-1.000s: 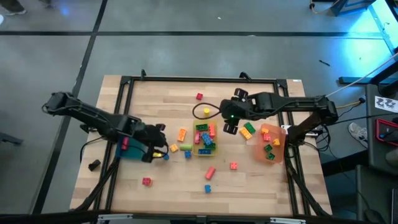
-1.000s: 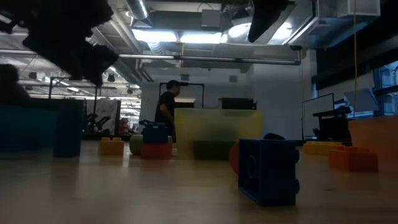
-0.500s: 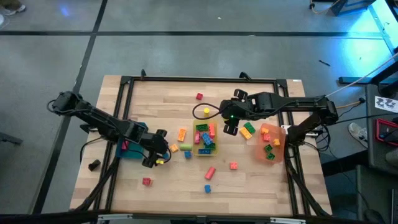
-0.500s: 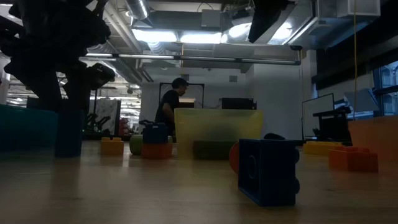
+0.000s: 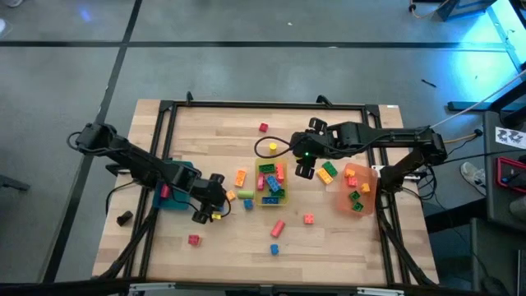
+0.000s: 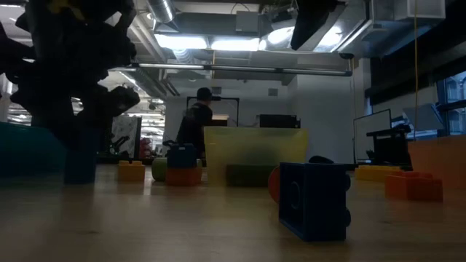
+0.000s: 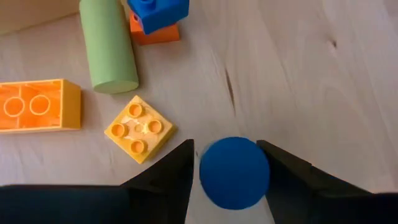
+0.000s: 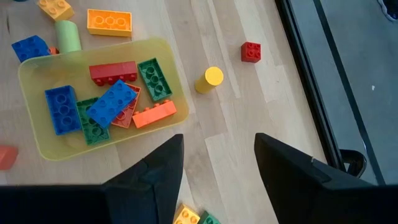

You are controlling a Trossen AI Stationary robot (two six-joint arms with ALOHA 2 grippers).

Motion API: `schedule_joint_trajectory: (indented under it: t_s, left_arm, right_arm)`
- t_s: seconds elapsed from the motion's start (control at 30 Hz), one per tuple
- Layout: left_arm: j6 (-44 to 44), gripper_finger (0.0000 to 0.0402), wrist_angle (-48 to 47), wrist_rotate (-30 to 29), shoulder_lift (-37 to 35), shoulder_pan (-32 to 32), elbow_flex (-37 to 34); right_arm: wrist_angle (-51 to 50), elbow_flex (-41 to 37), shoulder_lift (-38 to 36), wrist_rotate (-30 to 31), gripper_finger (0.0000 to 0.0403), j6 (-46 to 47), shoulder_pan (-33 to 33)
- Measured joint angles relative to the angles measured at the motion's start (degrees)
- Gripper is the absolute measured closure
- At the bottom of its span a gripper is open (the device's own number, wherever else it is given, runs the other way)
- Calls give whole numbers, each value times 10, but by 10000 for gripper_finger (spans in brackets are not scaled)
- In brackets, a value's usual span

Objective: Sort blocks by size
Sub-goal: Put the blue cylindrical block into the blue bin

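The left gripper [image 5: 212, 210] is held low over the wood table [image 5: 205, 131], just beside the blue bin [image 5: 174, 200] at the table's left side. In the left wrist view a round blue block [image 7: 234, 172] is seen between the two dark fingers [image 7: 166, 175]; the fingers are spread slightly and stand close on either side of it, with a thin gap showing only on the left side, so firm contact cannot be told. Just beyond the fingertips a small yellow square block [image 7: 139, 128] is found tilted on the table, and past it a pale green cylinder [image 7: 108, 46] lies on its side. An orange studded block [image 7: 38, 105] is seen beside the yellow one, and a blue block stacked on a small orange one [image 7: 155, 14] is placed farther out, near the cylinder's far end.

The right gripper [image 5: 306, 158] is held above the table near the yellow bin [image 5: 269, 182], its fingers [image 8: 149, 180] partly open with nothing between them. Ahead of those fingers the yellow bin [image 8: 31, 78] is filled with blue, green, red and orange blocks [image 8: 112, 102]. A yellow cylinder [image 8: 208, 79] and a small red block [image 8: 251, 51] are seen beyond the bin on bare wood. An orange bin [image 5: 359, 191] holding a few blocks is set at the table's right edge. Loose blocks [image 5: 276, 228] are scattered over the table's near half.
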Motion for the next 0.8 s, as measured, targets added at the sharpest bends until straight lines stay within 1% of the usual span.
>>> schedule_joint_trajectory:
  t_s: [0.1, 0.13, 0.27, 0.33, 0.4, 0.5, 0.6, 0.7, 0.8]
  left_arm:
    - [-1, 279, 0, 1, -1, 0, 0]
    - [-2, 285, 0, 1, -3, 0, 0]
    - [-25, 285, -4, 2, -8, 0, 11]
    - [-36, 285, -3, 2, -12, 1, 33]
    - [-41, 285, -18, 1, -18, 2, 63]
    - [-42, 285, -87, -14, -33, 2, 119]
    - [-60, 285, -191, -38, -55, 2, 174]
    - [-122, 285, -309, -69, -80, 2, 211]
    - [-218, 285, -420, -94, -110, 2, 218]
  right_arm:
    - [3, 0, 0, 0, 205, 0, 0]
    - [3, 0, 0, 0, 205, 0, 0]
    - [5, 0, 0, 0, 205, 0, 0]
    - [3, 0, 0, 0, 205, -4, 0]
    - [-8, 0, 0, 0, 205, -33, 0]
    - [-52, 0, 0, 0, 205, -75, 0]
    - [-81, -1, 0, 0, 205, -69, -4]
    - [-76, -21, -8, 0, 205, -59, -5]
    - [-63, -62, -26, 0, 205, -52, -8]
